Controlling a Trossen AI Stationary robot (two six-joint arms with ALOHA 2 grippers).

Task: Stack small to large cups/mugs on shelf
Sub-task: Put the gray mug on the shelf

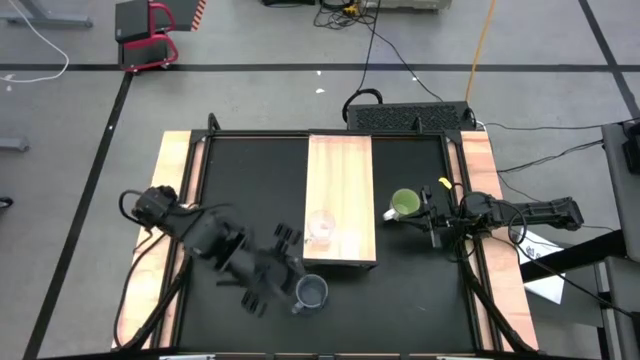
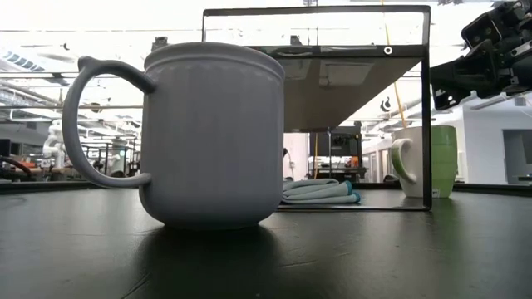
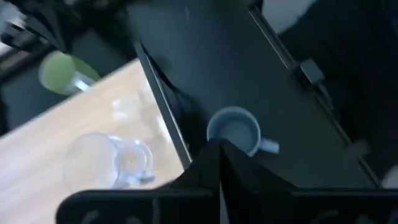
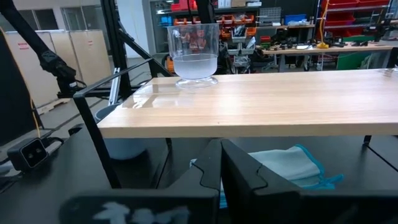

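Note:
The light wood shelf [image 1: 340, 170] stands mid-table on black legs. The small clear glass cup [image 1: 322, 228] stands upright on its near end and also shows in the right wrist view [image 4: 194, 53]. The blue-grey mug [image 1: 312, 291] stands on the black table just in front of the shelf's near end, large in the low view [image 2: 212, 133]. The lime-green mug [image 1: 404, 205] stands on the table to the right of the shelf. My left gripper [image 1: 293, 274] is shut, just left of the blue-grey mug [image 3: 235, 134] and above it. My right gripper [image 1: 430, 216] is shut, right of the green mug and raised [image 2: 465, 71].
A pale blue folded cloth [image 4: 286, 165] lies on the table under the shelf. Light wooden strips [image 1: 175, 200] edge the table on both sides. A black box with cables [image 1: 410, 117] sits behind the far edge.

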